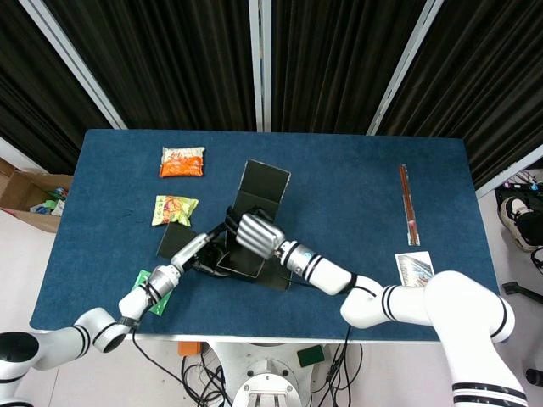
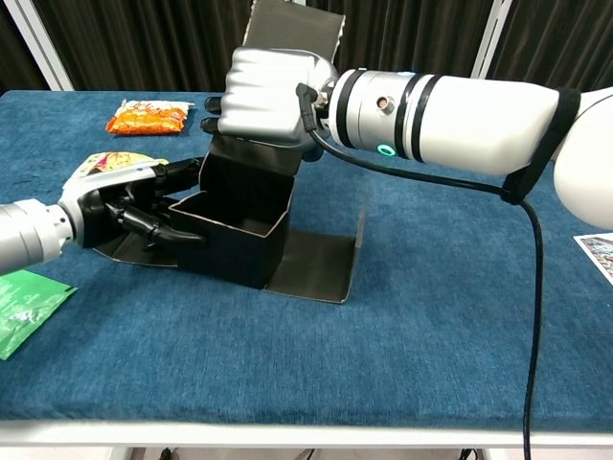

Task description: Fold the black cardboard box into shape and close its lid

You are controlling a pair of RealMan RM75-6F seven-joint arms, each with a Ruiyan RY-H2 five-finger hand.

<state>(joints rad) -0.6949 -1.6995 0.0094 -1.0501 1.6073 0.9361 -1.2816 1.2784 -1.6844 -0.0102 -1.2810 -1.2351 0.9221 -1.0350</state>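
Observation:
The black cardboard box (image 1: 244,257) (image 2: 238,226) stands open-topped on the blue table (image 1: 356,186), left of centre. Its lid panel (image 1: 263,185) (image 2: 292,29) rises upright behind it. One flap (image 2: 316,264) lies flat on the cloth to the right, with its outer edge bent up. Another flap (image 2: 134,249) lies flat to the left. My right hand (image 1: 254,232) (image 2: 263,91) grips the top of the box's back wall, fingers curled over it. My left hand (image 1: 197,250) (image 2: 124,203) holds the box's left wall, thumb in front and fingers behind.
An orange snack packet (image 1: 182,161) (image 2: 148,117) and a yellow-green one (image 1: 175,209) (image 2: 115,161) lie behind the left hand. A green packet (image 1: 151,284) (image 2: 24,297) lies near the front left edge. Red chopsticks (image 1: 409,203) and a printed card (image 1: 416,270) sit at the right.

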